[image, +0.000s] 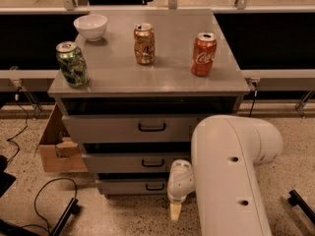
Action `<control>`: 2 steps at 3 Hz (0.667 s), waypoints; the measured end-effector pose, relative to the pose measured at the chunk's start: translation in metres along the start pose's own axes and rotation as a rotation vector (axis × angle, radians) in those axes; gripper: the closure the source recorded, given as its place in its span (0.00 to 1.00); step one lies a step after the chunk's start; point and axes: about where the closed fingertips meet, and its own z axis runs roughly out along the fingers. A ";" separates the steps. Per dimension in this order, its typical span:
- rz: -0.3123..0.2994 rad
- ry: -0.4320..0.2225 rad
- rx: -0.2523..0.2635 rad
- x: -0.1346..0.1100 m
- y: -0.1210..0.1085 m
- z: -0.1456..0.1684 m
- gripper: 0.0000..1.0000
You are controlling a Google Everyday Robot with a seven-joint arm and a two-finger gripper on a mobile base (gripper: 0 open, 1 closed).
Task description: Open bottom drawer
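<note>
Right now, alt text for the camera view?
The gripper hangs near the floor, just right of the bottom drawer handle and apart from it, below the white arm. On the grey cabinet stand a white bowl, a green can, a gold can and a red can.

bulky white arm (231, 176) — two dark holes; cream-tipped gripper (175, 211) low, near the floor (123, 218).

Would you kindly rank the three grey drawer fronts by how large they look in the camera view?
Largest: top grey metal drawer front, tallest and widest.
Next: middle grey drawer front.
Smallest: bottom drawer front, though farthest from the camera, which may exaggerate it.
The cream tool hangs low, right of its black handle.
</note>
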 end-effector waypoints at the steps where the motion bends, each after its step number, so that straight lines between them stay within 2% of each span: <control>1: 0.025 -0.034 0.052 0.004 -0.014 0.014 0.00; 2: 0.053 -0.074 0.107 0.008 -0.027 0.025 0.00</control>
